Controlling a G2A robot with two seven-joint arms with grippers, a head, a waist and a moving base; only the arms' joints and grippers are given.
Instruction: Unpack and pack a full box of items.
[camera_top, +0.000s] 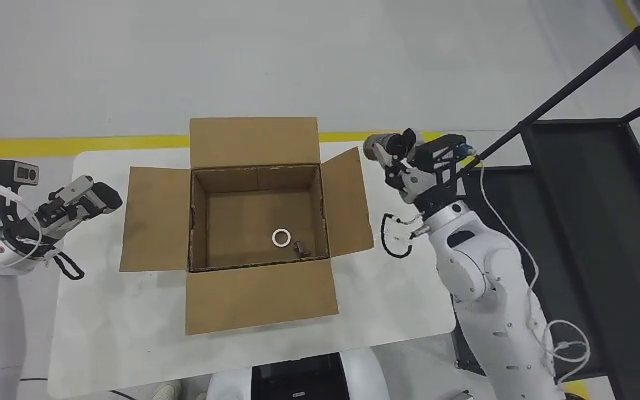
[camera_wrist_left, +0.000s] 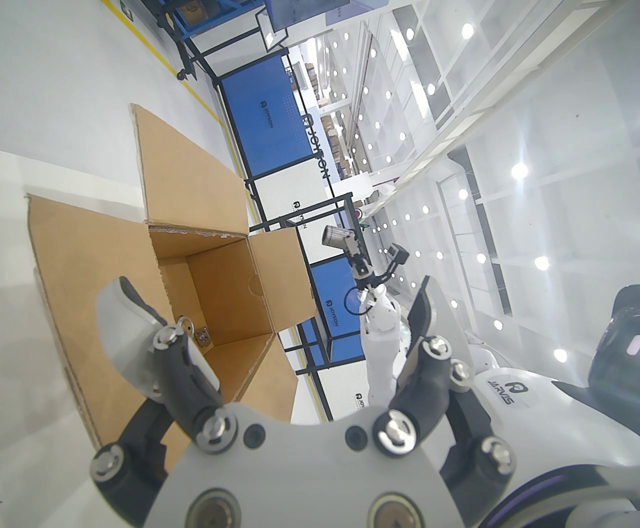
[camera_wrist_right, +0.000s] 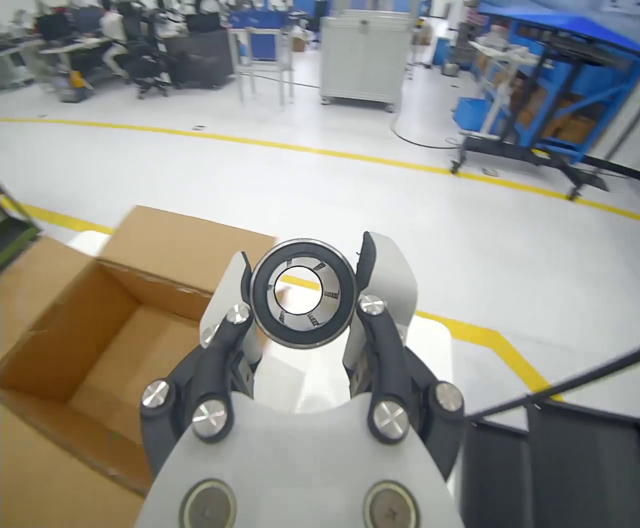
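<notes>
An open cardboard box (camera_top: 257, 225) stands mid-table with all four flaps spread out. On its floor lie a white ring (camera_top: 282, 238) and a small dark metal part (camera_top: 300, 248); the left wrist view shows the ring (camera_wrist_left: 184, 322) and the part (camera_wrist_left: 202, 336) as well. My right gripper (camera_wrist_right: 303, 272) is shut on a metal bearing ring with a black rim (camera_wrist_right: 303, 300), held above the table just right of the box's right flap (camera_top: 380, 150). My left gripper (camera_wrist_left: 270, 310) is open and holds nothing, over the table's left edge (camera_top: 100, 197), pointing toward the box.
The white table (camera_top: 400, 300) has bare room right of and in front of the box. A black metal frame (camera_top: 570, 160) stands off the table's right edge. Yellow floor tape (camera_top: 90, 145) runs behind the table.
</notes>
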